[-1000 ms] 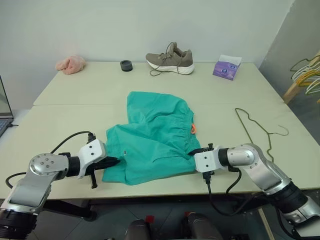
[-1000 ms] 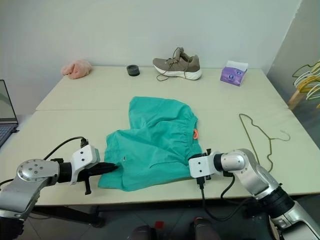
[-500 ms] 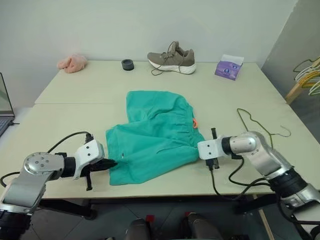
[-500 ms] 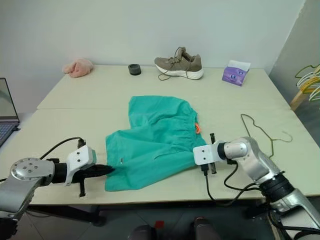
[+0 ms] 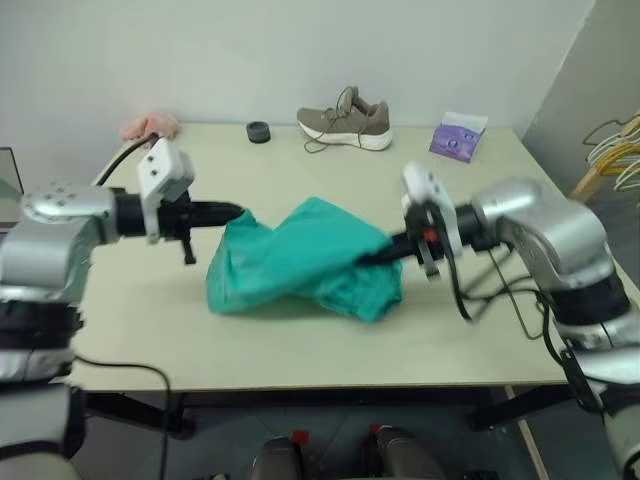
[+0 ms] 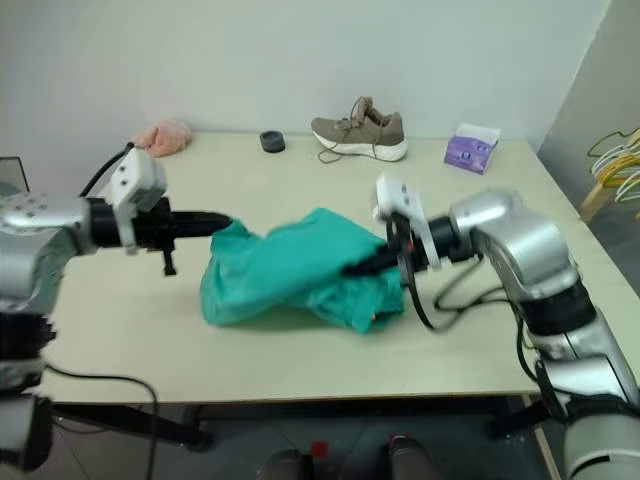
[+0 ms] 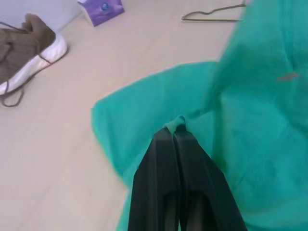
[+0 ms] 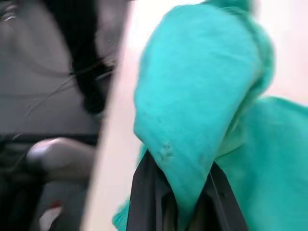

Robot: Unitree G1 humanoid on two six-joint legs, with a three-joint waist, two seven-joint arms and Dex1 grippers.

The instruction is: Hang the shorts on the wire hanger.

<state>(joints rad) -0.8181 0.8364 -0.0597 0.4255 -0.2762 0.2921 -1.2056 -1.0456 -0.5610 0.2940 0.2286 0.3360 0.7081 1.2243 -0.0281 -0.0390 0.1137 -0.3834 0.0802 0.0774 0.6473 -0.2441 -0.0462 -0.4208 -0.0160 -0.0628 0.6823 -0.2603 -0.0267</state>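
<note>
The teal-green shorts (image 5: pixel 300 262) hang bunched between my two grippers, their lower folds sagging onto the table (image 5: pixel 300 345). My left gripper (image 5: pixel 236 212) is shut on one edge of the cloth; in the left wrist view its fingers (image 7: pixel 163 159) pinch a small fold. On the other side my right gripper (image 5: pixel 368 257) is shut on the shorts, with cloth draped over its fingers (image 8: pixel 144 192). The thin wire hanger (image 7: pixel 211 13) lies flat on the table beyond the shorts, near the right arm's side.
A brown sneaker (image 5: pixel 345 117), a purple tissue box (image 5: pixel 457 135), a black ring (image 5: pixel 259 131) and a pink fluffy cloth (image 5: pixel 150 127) line the table's far edge. A bunch of hangers (image 5: pixel 615 150) hangs off to the right.
Both arms have risen and lifted the shorts from lying flat into a bunched hang. The right gripper closed on the cloth and its wrist rolled.
</note>
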